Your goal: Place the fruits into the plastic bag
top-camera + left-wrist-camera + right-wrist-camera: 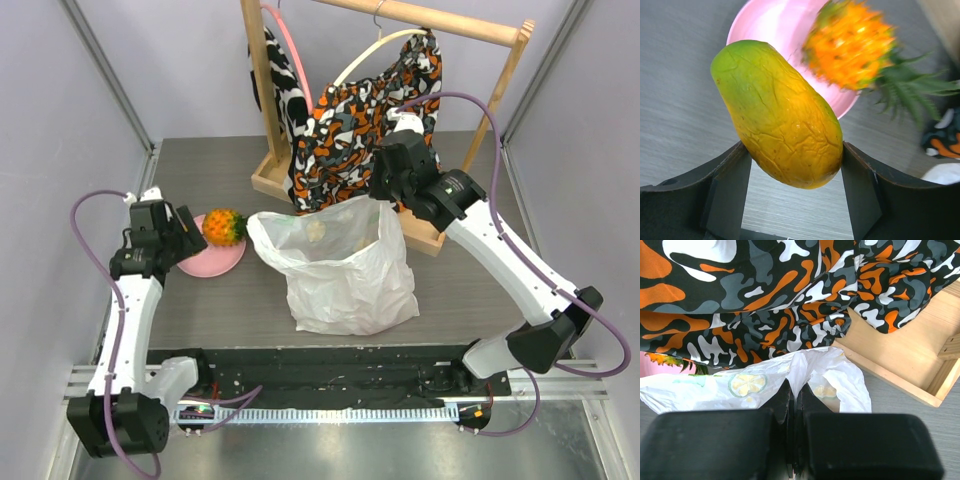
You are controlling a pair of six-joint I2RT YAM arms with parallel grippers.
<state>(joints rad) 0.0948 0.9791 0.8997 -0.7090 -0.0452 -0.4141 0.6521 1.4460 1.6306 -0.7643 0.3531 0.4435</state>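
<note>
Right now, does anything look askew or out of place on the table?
Only the pineapple: it lies on its side on the plate, crown past the rim. Nothing is spilled or damaged.

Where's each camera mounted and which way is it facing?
Top external: above and behind the bases, looking down over the grey table; both white arms in view.
Left wrist: on that arm, looks down past the left jaws, shut on a yellow-green mango, at a round pink plate and orange pineapple.
Right wrist: on that arm, looks past the right jaws, shut on the crinkly translucent white plastic bag, toward an orange-black-white patterned cloth.
Shared: top external also shows plate, pineapple, bag, cloth.
</note>
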